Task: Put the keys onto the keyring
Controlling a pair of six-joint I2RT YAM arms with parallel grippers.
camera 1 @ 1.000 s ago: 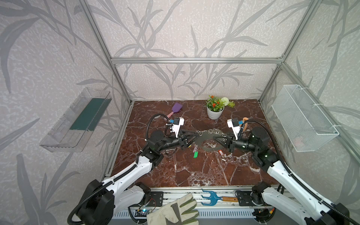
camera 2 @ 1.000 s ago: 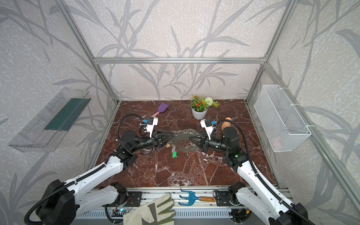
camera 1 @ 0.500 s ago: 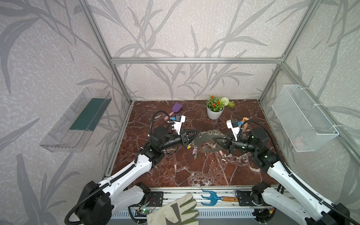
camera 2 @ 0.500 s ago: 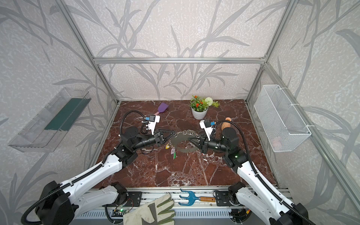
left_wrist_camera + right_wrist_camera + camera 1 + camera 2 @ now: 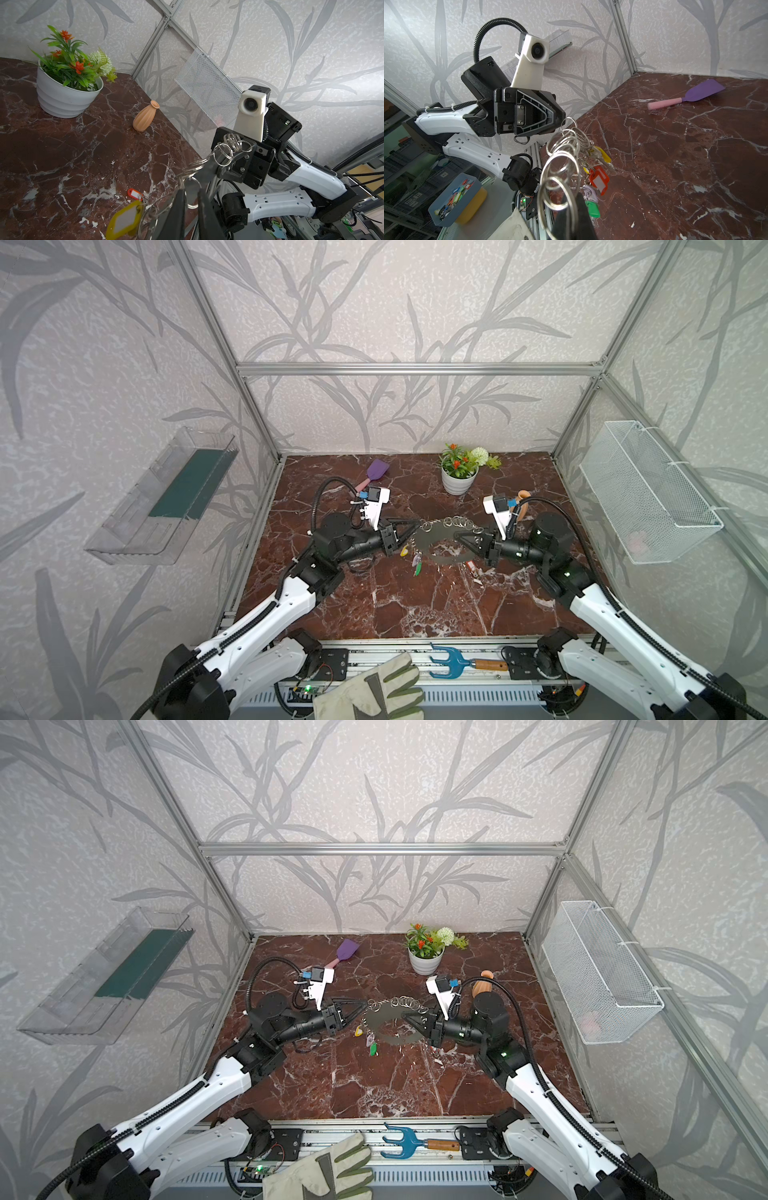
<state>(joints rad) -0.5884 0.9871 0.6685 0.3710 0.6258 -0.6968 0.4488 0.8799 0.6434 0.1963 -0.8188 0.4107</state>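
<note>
The keyring [image 5: 436,534] hangs lengthwise between the arms: right jaws pinch its right end, left jaws stand narrowly apart around its left end, grip unclear.

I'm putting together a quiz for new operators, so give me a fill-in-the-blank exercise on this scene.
The spatula has a ___ blade.
The loose tag lying on the table is ___.
The right gripper is shut on the keyring, whose lowest hanging tag is ___.
The hand rake has a ___ head.
Missing words: purple; red; green; blue.
</note>
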